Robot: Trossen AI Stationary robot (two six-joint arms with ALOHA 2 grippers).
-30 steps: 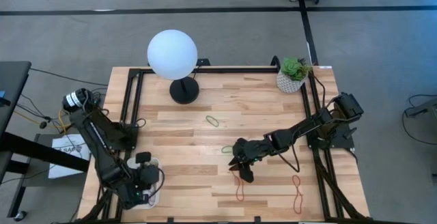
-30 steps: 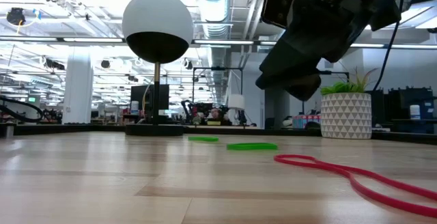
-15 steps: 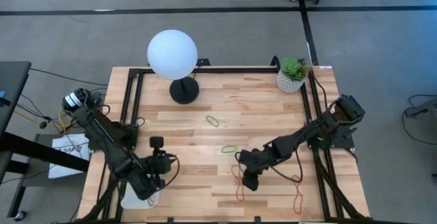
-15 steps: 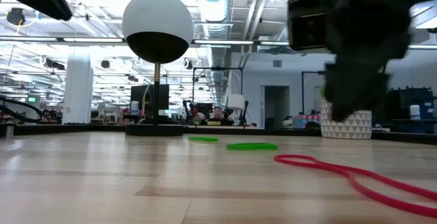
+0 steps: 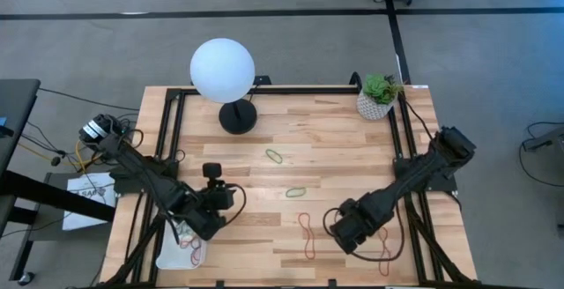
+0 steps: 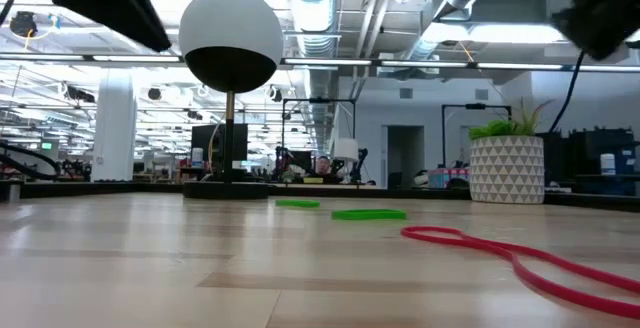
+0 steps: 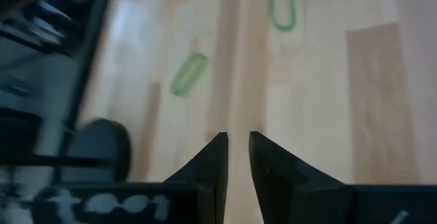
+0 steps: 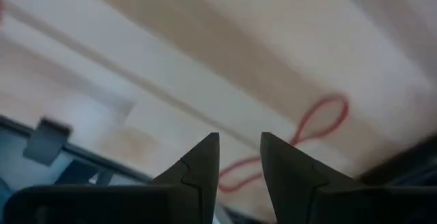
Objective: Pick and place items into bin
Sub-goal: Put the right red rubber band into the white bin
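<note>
The white bin (image 5: 172,252) sits at the near left corner of my wooden counter (image 5: 335,148), half hidden under my left arm, with thin red bands (image 5: 192,247) curled inside. My left hand (image 5: 216,203) hangs just beside it, fingers (image 7: 217,157) nearly shut on nothing. A red figure-eight band (image 5: 308,236) lies mid-counter, two green loops (image 5: 275,156) farther back. My right hand (image 5: 345,233) hangs over another red band (image 8: 321,120), fingers a little apart, holding nothing.
</note>
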